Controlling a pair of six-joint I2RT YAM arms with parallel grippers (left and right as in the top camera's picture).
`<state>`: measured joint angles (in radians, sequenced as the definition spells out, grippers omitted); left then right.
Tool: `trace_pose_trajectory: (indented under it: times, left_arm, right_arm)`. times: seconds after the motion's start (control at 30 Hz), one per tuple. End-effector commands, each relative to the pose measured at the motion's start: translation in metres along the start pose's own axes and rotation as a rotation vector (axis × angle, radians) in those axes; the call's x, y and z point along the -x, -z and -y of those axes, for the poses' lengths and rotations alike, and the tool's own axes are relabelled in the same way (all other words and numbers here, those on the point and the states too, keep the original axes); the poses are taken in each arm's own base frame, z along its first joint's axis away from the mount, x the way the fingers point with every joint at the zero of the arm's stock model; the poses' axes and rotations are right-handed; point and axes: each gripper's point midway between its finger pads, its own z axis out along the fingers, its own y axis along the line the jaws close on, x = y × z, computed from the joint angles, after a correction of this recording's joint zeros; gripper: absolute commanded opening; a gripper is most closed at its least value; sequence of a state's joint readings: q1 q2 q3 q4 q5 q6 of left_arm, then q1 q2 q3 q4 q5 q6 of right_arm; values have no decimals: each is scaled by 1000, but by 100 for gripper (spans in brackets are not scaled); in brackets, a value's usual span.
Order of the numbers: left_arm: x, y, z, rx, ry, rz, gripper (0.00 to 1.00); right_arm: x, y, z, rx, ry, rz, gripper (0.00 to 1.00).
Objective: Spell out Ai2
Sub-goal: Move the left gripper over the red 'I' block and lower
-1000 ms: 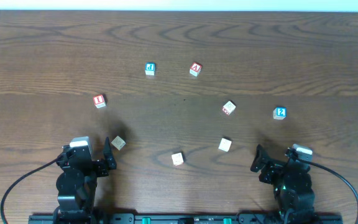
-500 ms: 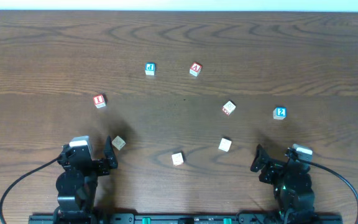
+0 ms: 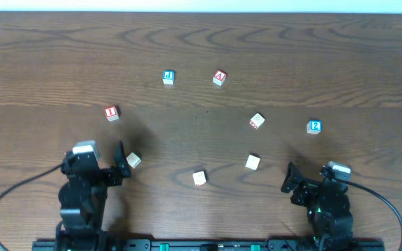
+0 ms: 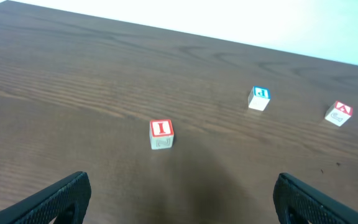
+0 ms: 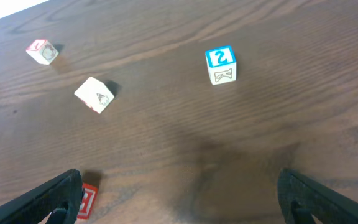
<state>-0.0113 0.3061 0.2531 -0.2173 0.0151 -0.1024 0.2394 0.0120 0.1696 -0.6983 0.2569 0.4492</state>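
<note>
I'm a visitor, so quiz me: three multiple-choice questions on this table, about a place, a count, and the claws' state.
1. Where is the blue 2 block? A) in front of the right gripper B) stacked on another block C) inside a gripper
2. How many blocks lie on the table? A) five B) eight C) eleven
3. The left gripper is: A) open and empty B) shut on a block C) out of sight
Answers: A, it sits alone ahead of that arm; B, eight show from overhead; A, its fingers stand wide apart.
</note>
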Motion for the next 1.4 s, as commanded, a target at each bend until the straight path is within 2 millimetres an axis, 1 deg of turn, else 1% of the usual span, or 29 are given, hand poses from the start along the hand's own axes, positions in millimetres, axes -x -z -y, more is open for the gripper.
trace_pose_trajectory:
  times: [0.0,0.07,0.2,0.27,0.3,0.4,0.5,0.63,0.73,0.87,0.9,1.07,1.2,1.37]
  left_arm:
    - [14,-10,-3,40,-43,-55,95]
    - [19,-22,-4,63,-60,-114,95]
    - [34,-50,-9,121,-70,-207,95]
    - [40,-66,-7,128,-73,-247,95]
    - [43,-79,-6,133,-72,-283,95]
    - [43,-112,-7,159,-67,-398,95]
    - [40,-141,-7,180,-58,-504,95]
    - [31,-166,-15,226,14,-595,95]
    - [15,-177,-23,247,82,-659,95]
    - [-15,-186,-34,239,150,-745,95]
    - [-24,-188,-34,223,172,-771,95]
    - [-55,-191,-28,205,259,-863,95]
    - [-69,-190,-28,213,276,-907,95]
    - [-77,-190,-29,221,280,-930,95]
  right_arm:
    - [0,0,1,-4,-20,3,99]
    - [0,0,1,-4,-20,3,99]
    - [0,0,1,-4,-20,3,99]
    - [0,0,1,-4,-20,3,99]
    - [0,0,1,-4,-20,3,99]
    - [0,0,1,-4,-20,3,99]
    - [0,0,1,-4,-20,3,99]
    - [0,0,1,-4,-20,3,99]
    - [0,0,1,-4,-20,3,99]
    - [0,0,1,-4,-20,3,99]
    - [0,0,1,-4,-20,3,99]
    - [0,0,1,-4,-20,3,99]
    - [0,0,1,-4,-20,3,99]
    - [0,0,1,-4,-20,3,99]
